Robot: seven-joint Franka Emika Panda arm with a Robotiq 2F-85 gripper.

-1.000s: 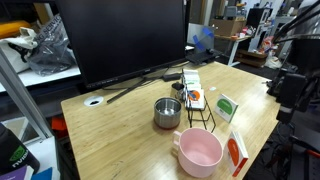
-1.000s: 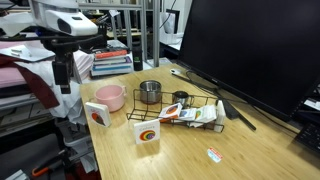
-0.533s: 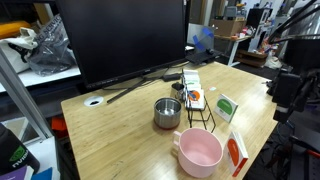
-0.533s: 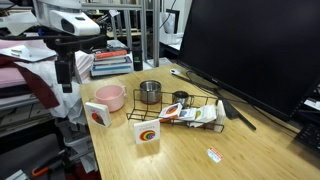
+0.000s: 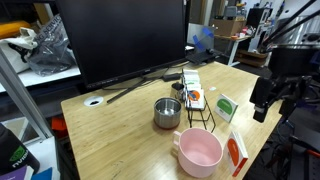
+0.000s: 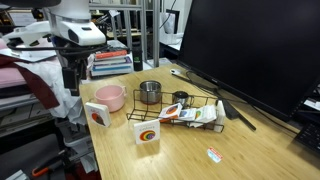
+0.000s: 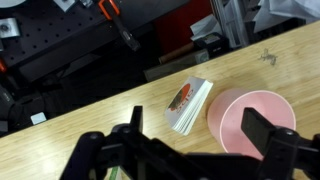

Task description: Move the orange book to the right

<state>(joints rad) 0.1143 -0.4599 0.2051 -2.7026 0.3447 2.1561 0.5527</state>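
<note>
The orange book (image 7: 188, 103) is a thin book with a white cover and an orange picture. In the wrist view it lies beside the pink bowl (image 7: 252, 118). In both exterior views it stands on edge by the bowl (image 5: 237, 152) (image 6: 97, 115), near the table's edge. My gripper (image 7: 195, 140) is open and empty, high above the book and bowl. It overlaps the table's edge in one exterior view and hangs just beyond it in the other.
A metal pot (image 5: 167, 112) and a black wire rack (image 5: 200, 108) holding packets stand mid-table. A second small book with a green cover (image 5: 228, 106) stands near the rack. A large monitor (image 5: 130, 40) fills the back. Shelves and clutter lie beyond the table edge.
The arm has moved in toward the table and the orange book. The objects on the table have not moved.
</note>
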